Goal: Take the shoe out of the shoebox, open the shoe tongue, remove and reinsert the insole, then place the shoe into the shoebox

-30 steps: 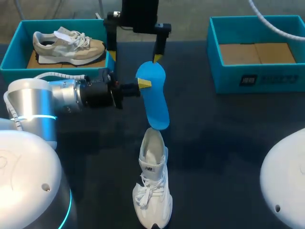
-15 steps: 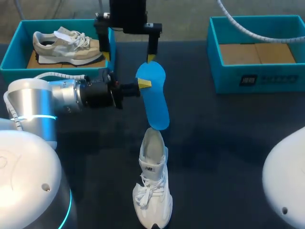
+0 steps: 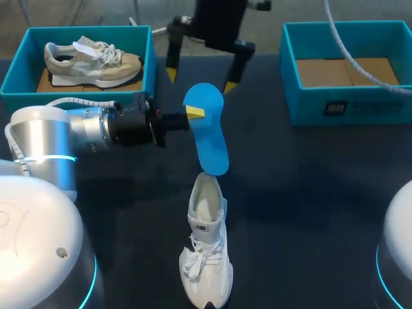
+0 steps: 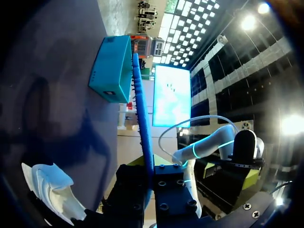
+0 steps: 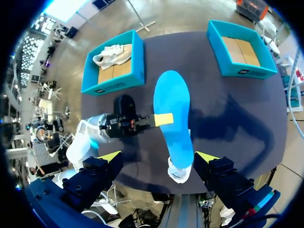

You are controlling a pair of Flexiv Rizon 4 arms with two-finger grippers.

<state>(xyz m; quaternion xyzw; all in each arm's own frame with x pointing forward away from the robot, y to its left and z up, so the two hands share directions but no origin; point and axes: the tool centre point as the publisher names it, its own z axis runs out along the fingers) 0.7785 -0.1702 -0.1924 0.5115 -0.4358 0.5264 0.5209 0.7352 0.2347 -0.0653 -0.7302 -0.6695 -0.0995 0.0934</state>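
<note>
Our left end effector (image 3: 195, 112) is clamped on the blue insole (image 3: 209, 138) at its side edge, holding it in the air over the worktop (image 3: 309, 193). Its lower tip is at the white shoe (image 3: 207, 251)'s opening; can't tell if touching. Shoe stands on the worktop. Our right end effector (image 3: 200, 80) hangs beyond the insole, fingers wide apart, gripping nothing. Left shoebox (image 3: 13, 74) holds a beige shoe (image 3: 90, 61); right shoebox (image 3: 335, 106) has cardboard inside

Robot lab test bench: my left arm (image 3: 71, 132) and right arm (image 3: 215, 19) work over dark table (image 3: 309, 193); two teal shoeboxes at far corners, left box (image 3: 13, 80) holding shoe (image 3: 90, 61), right box (image 3: 347, 106) cardboard-lined.
</note>
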